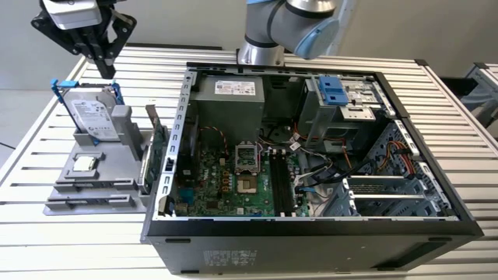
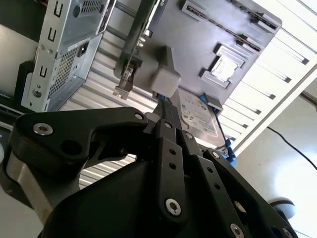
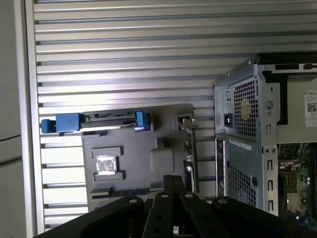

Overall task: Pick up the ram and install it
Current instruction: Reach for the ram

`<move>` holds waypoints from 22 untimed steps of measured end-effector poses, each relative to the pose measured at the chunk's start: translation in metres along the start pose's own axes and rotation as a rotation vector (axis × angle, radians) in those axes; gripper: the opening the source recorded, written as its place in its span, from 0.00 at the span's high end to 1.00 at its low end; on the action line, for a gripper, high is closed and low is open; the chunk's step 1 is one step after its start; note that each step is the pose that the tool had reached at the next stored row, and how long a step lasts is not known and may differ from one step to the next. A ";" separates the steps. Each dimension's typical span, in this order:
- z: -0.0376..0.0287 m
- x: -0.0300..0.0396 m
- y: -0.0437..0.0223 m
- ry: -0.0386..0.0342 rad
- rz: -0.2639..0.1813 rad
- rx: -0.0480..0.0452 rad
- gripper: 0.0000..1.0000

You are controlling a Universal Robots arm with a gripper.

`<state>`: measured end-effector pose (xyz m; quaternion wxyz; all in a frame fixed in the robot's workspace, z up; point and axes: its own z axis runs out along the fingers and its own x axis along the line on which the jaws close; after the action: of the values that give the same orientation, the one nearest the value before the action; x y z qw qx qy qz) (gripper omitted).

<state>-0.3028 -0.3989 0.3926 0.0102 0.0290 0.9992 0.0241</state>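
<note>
My gripper (image 1: pixel 106 70) hangs at the exterior view's far left, high above the back of a grey parts holder (image 1: pixel 101 175). Its black fingers (image 2: pixel 165 110) are pressed together with nothing between them, and the gripper (image 3: pixel 173 180) points down at the holder (image 3: pixel 133 158). The ram is hidden or out of view. The open computer case (image 1: pixel 311 233) lies to the exterior view's right of the holder. Long black memory slots (image 1: pixel 281 184) sit on its green motherboard.
A silver hard drive (image 1: pixel 93 116) with blue rails stands upright at the holder's back. A processor chip (image 1: pixel 84 164) lies in the holder's middle. A large green expansion card (image 1: pixel 158 151) stands between holder and case. All rests on a slatted metal table (image 1: pixel 459 116).
</note>
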 end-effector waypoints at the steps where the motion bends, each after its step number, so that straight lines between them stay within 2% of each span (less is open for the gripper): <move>1: 0.0000 0.0012 -0.0001 0.0000 0.000 0.0000 1.00; 15: -0.0004 0.0180 -0.0014 0.0001 -0.001 0.0000 1.00; 22: -0.0005 0.0268 -0.0020 0.0013 -0.027 -0.0005 1.00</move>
<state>-0.3296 -0.3993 0.3924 0.0099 0.0156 0.9995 0.0242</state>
